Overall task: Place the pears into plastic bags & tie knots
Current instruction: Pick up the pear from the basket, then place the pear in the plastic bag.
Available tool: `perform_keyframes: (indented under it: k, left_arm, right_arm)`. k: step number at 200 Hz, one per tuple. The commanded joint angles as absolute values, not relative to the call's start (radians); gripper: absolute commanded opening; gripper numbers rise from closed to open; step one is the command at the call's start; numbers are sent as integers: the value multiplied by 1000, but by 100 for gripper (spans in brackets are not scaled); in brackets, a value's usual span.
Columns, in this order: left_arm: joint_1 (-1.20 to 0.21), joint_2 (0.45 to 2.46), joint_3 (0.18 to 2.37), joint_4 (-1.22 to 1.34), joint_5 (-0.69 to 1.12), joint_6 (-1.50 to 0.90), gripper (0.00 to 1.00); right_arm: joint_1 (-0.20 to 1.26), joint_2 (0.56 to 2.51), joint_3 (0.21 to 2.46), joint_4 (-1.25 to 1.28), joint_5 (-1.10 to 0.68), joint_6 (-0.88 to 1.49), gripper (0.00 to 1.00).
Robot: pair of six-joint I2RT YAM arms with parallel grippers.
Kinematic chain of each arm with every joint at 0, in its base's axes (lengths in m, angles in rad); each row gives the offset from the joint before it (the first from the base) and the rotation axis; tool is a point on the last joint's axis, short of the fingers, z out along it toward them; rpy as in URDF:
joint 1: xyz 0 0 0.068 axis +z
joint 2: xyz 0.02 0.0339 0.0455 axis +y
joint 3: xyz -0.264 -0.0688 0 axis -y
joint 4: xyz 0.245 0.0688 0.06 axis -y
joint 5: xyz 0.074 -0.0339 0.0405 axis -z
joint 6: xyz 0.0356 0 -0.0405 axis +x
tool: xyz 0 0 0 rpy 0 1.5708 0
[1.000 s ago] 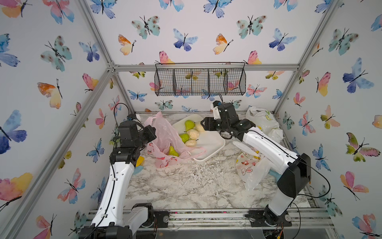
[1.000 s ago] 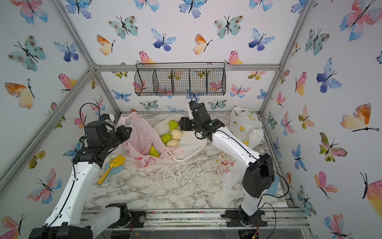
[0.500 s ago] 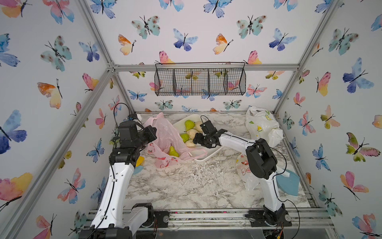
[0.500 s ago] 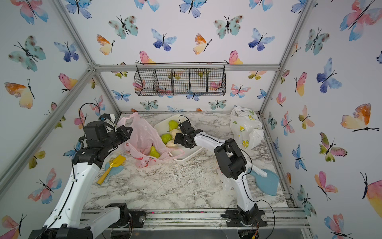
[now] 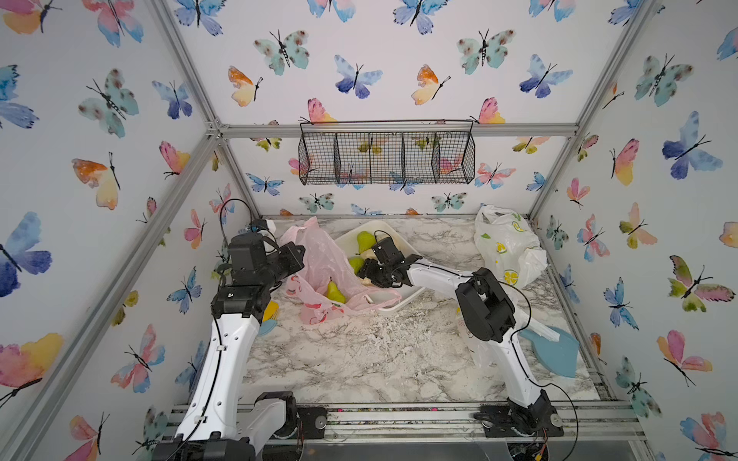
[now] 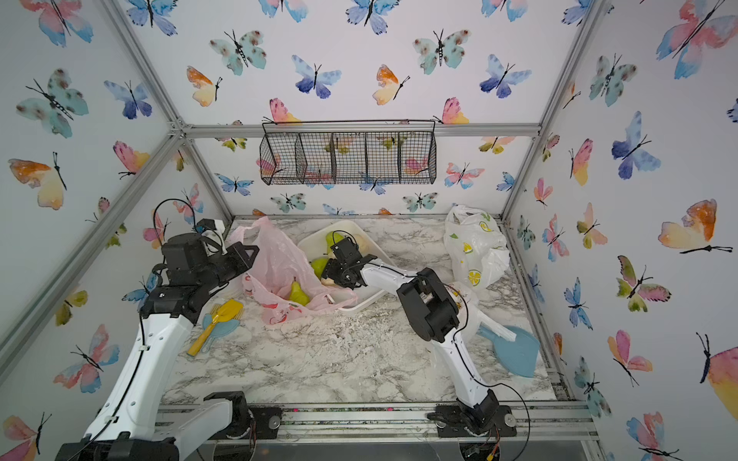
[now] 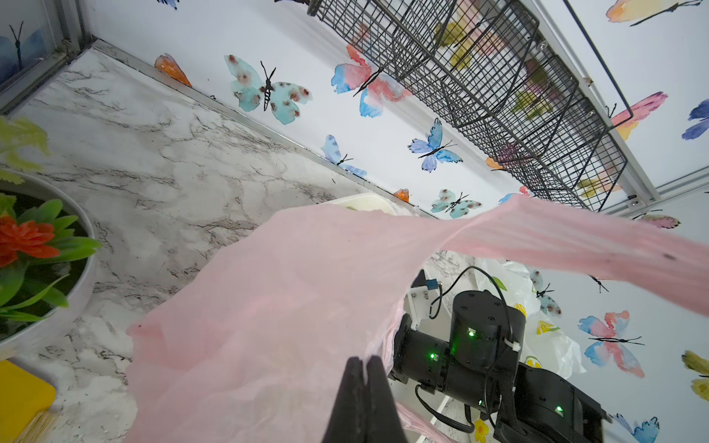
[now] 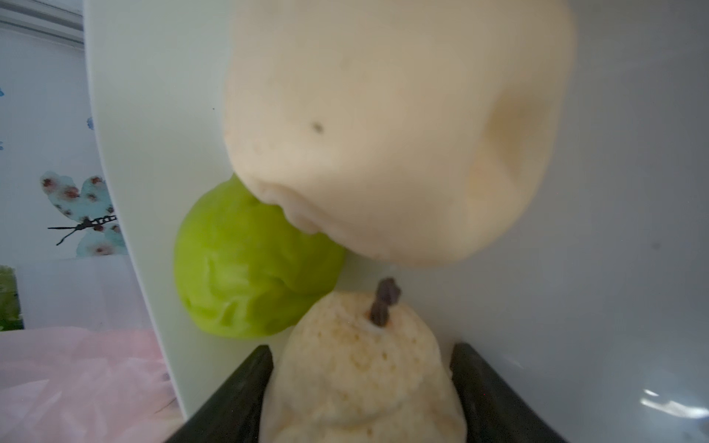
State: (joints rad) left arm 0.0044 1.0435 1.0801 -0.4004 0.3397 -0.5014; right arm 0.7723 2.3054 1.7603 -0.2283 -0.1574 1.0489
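The left gripper [image 7: 364, 360] is closed, its two fingers pressed flat together against the film of the pink bag [image 5: 319, 259]. The nip point itself is masked by the fingers. In both top views the bag's rim runs up to this gripper at centre left of the frame, and the bag's mouth stands open. One green pear [image 5: 334, 291] lies inside the bag and is visible through the opening. The right gripper [image 8: 360, 347] sits inside the white tray [image 5: 393, 307] at frame centre, just beside the bag. Its fingers stand apart on either side of a cream pear [image 8: 345, 391] with a dark stem. Whether the pads press on the skin or sit just off it cannot be told, and part of the fruit is cut off by the frame edge. A larger cream pear [image 8: 383, 134] and a second green pear [image 8: 249, 264] touch one another just beyond it. In both top views the right wrist covers most of the tray's contents, and a third green pear [image 5: 364, 241] shows behind it. The lemon-print bag [image 5: 505, 247] stands at the upper right of the marble tabletop [image 5: 359, 359], well apart from the tray. Its handles are too small to judge as knotted. The doodle-print bag [image 6: 467, 303] is largely hidden under the right arm's elbow. A yellow scoop [image 6: 217, 319] lies beside the left arm, which covers most of it in a top view.
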Motion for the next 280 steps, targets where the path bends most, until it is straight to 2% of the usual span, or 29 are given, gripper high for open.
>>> perform_keyframes:
  k: [1, 15, 56, 77, 94, 108, 126, 148, 173, 204, 216, 233, 245, 262, 280]
  left_arm:
    - [0, 1020, 1081, -380, 356, -491, 0]
    - [0, 1022, 1079, -382, 357, -489, 0]
    - [-2, 1034, 1083, -377, 360, -491, 0]
    - [-9, 1047, 1095, -378, 371, -495, 0]
    - [-30, 1056, 1095, -374, 370, -498, 0]
    - [-45, 1066, 1088, -366, 364, -498, 0]
    - [-54, 1080, 1083, -354, 370, -506, 0]
    - [-60, 1080, 1092, -348, 365, -509, 0]
    - [-61, 1074, 1089, -351, 357, -504, 0]
    - [-62, 1063, 1073, -356, 351, -500, 0]
    - [-61, 1063, 1067, -356, 348, -496, 0]
    - [-61, 1065, 1063, -356, 348, -488, 0]
    - [-60, 1066, 1060, -354, 348, -486, 0]
    - [-61, 1069, 1058, -350, 347, -486, 0]
    - [-61, 1074, 1062, -350, 346, -480, 0]
  right_arm:
    - [756, 2271, 1711, -199, -167, 1028, 59]
    - [746, 2204, 1653, -167, -155, 987, 52]
    - [720, 2000, 1518, -166, -91, 831, 41]
    - [727, 1871, 1508, -253, 72, 726, 36]
    - [755, 1744, 1461, -190, 197, 659, 34]
    - [775, 1704, 1467, -129, 132, 641, 34]
    - [826, 1754, 1534, -121, -12, 688, 35]
    - [931, 1841, 1548, -35, -43, 775, 35]
    - [989, 1961, 1595, 30, -47, 853, 41]
    - [997, 2090, 1704, -29, -3, 823, 45]
    - [999, 2127, 1750, -78, 11, 781, 52]
    - [999, 2165, 1819, -162, 10, 717, 72]
    - [999, 2159, 1842, -206, 15, 681, 82]
    - [997, 2100, 1814, -220, 36, 639, 90]
    - [993, 2000, 1743, -224, 110, 592, 90]
